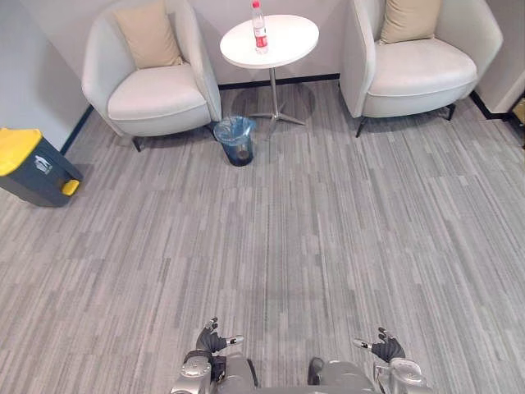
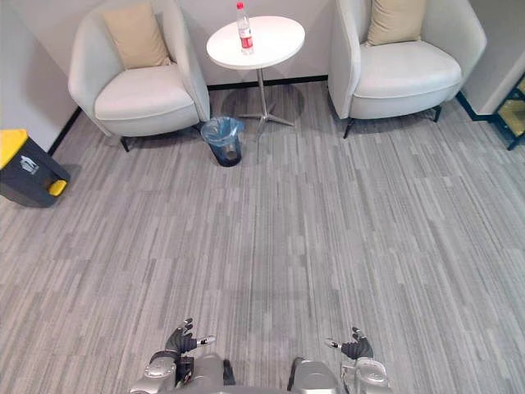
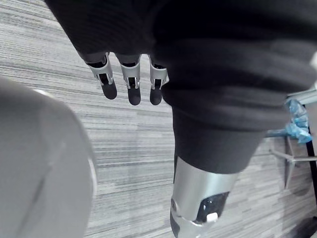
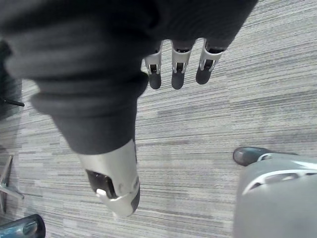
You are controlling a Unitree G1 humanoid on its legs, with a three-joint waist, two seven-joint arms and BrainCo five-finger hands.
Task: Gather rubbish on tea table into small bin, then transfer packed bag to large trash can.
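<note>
While both hang low at the near edge of the eye views, the left hand point(image 1: 215, 341) and the right hand point(image 1: 384, 346) are well apart from everything the task concerns. Striped grey carpet point(image 1: 287, 230) stretches from them to the furniture at the far side.

Out across that carpet, the small bin point(image 1: 236, 139), lined with a blue bag, stands on the floor just beside the front corner of the left armchair point(image 1: 160, 98) and near the metal foot of the round white worktop point(image 1: 291, 37). On the worktop a clear plastic bottle point(image 1: 259, 27) with a red cap and red label stands upright, left of the top's middle. A second pale armchair point(image 1: 418, 70) sits to the right of the worktop. Each chair has a beige cushion against its back, one on the left point(image 1: 149, 34) and one on the right point(image 1: 408, 18). Far off to the left, by the wall and well apart from the small bin, sits the large trash can point(image 1: 33, 167), dark grey with a yellow lid.

Both hands are spread open and hold nothing, with thumbs turned inward towards each other. In the wrist views the left fingers point(image 3: 130, 84) and right fingers point(image 4: 177, 74) reach out straight over the carpet.
</note>
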